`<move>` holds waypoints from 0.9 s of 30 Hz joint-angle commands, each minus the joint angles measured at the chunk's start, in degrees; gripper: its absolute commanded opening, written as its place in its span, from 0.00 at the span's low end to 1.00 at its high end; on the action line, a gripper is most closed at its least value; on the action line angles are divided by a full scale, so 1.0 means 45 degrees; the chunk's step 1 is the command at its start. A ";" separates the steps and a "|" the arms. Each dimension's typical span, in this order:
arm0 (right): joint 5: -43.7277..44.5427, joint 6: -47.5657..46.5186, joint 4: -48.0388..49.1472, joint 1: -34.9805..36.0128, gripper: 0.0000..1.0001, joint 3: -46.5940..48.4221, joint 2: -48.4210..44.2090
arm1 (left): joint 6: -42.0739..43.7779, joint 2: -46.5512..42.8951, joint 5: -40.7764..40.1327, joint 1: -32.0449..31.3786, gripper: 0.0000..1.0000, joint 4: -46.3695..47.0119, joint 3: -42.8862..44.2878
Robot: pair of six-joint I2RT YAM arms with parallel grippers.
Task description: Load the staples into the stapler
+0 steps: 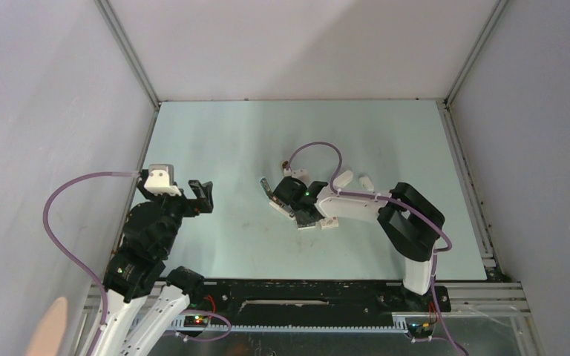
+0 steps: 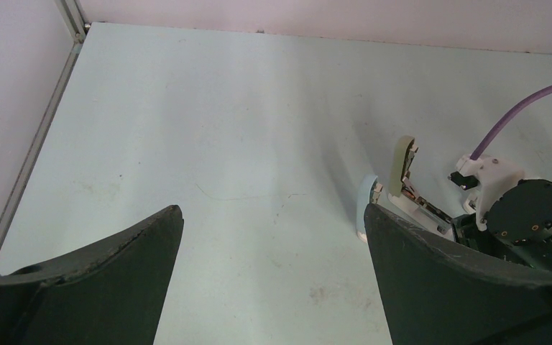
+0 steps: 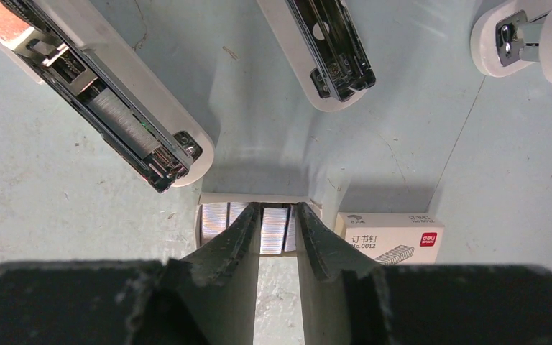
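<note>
My right gripper (image 3: 279, 210) straddles the staples (image 3: 214, 221) beside the stapler (image 3: 129, 122), grip unclear; a crooked pinch could crumble 1 strip.

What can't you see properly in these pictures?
- Staples, right wrist view: the right gripper covers most of the strip, so I cannot tell whether it is pinched.
- Staples, top view: hidden under the right gripper.
- Open stapler, right wrist view: its back end is cut off by the top edge.
- Open stapler, left wrist view: the lower part is behind a finger of the left gripper.
</note>
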 commanded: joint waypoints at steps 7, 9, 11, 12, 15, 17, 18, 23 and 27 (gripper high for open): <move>0.0075 0.0149 -0.0306 0.0008 0.19 0.0223 -0.0362 | 0.0079 0.0074 0.0131 -0.0050 1.00 0.0468 0.0035; 0.0055 0.0207 -0.0362 -0.0048 0.18 0.0209 -0.0486 | 0.0079 0.0074 0.0136 -0.0050 1.00 0.0465 0.0038; 0.0021 0.0203 -0.0402 -0.0093 0.17 0.0207 -0.0583 | 0.0079 0.0069 0.0145 -0.0050 1.00 0.0465 0.0024; -0.0016 0.0185 -0.0425 -0.0115 0.17 0.0207 -0.0625 | 0.0079 0.0069 0.0156 -0.0050 1.00 0.0467 0.0025; -0.0011 0.0162 -0.0465 -0.0113 0.17 0.0188 -0.0785 | 0.0079 0.0057 0.0164 -0.0061 1.00 0.0484 0.0020; -0.0056 0.0182 -0.0432 -0.0156 0.17 0.0118 -0.0888 | 0.0079 0.0056 0.0182 -0.0060 1.00 0.0497 0.0020; -0.0106 0.0170 -0.0387 -0.0152 0.17 0.0081 -0.0941 | 0.0079 0.0057 0.0189 -0.0051 1.00 0.0490 0.0025; -0.0594 -0.0305 0.0167 0.0080 0.18 0.0003 -0.1230 | 0.0077 0.0052 0.0196 -0.0059 1.00 0.0494 0.0020; -0.0512 -0.0184 0.0097 0.0028 0.21 0.0000 -0.1101 | 0.0079 0.0032 0.0194 -0.0051 1.00 0.0489 0.0020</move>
